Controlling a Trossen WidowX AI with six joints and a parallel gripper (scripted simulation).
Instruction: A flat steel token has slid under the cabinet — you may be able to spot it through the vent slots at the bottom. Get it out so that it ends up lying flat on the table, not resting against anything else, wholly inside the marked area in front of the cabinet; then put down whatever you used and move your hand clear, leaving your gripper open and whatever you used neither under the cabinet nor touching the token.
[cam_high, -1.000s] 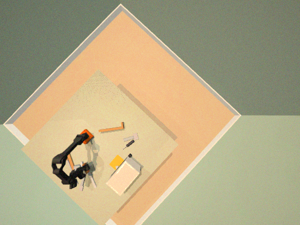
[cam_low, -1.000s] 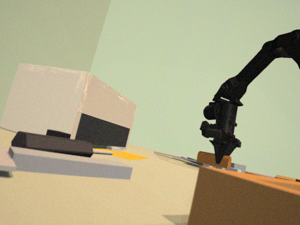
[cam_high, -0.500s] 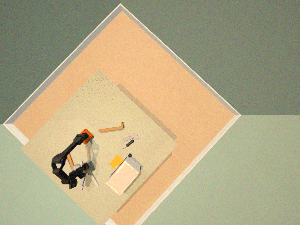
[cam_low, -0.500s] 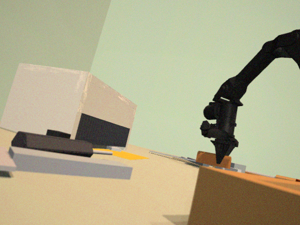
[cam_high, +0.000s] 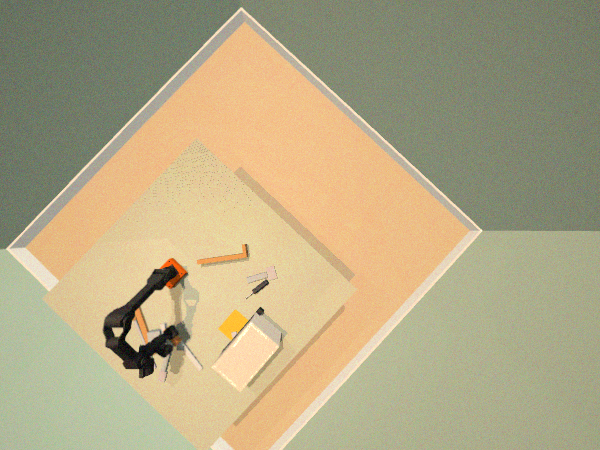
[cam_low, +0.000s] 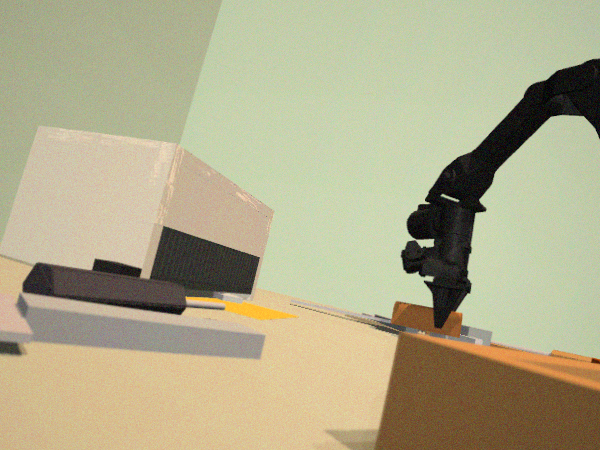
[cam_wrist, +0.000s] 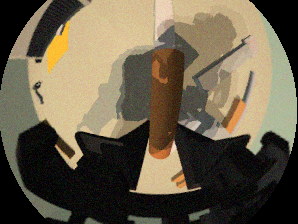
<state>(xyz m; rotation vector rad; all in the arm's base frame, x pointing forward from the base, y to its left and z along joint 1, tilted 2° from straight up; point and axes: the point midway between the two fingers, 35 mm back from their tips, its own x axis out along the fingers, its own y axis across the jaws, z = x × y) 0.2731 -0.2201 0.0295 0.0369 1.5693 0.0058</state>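
Note:
My gripper (cam_high: 173, 337) (cam_low: 440, 324) (cam_wrist: 161, 124) is shut on an orange-brown handle (cam_low: 407, 316) (cam_wrist: 167, 95) lying flat, left of the cabinet in the top view. A long pale bar (cam_high: 193, 356) (cam_wrist: 163, 20) runs out from beside the handle's far end; whether they are joined is unclear. The white cabinet (cam_high: 247, 355) (cam_low: 220, 205) has dark vent slots (cam_low: 205, 265) (cam_wrist: 47, 30) low at its front. The yellow marked area (cam_high: 233, 320) (cam_low: 262, 310) (cam_wrist: 57, 50) lies before it. A small pale grey piece (cam_high: 234, 334) (cam_low: 229, 296) sits at its cabinet-side edge, possibly the token.
An orange L-shaped bar (cam_high: 222, 259) (cam_low: 460, 395), a pale T-shaped piece (cam_high: 257, 277) (cam_low: 150, 327) and a dark screwdriver (cam_high: 260, 287) (cam_low: 105, 289) lie apart. A small black block (cam_high: 260, 311) (cam_low: 117, 267) is near the cabinet's corner. Another orange bar (cam_high: 142, 327) and pale pieces (cam_high: 163, 374) lie near the gripper.

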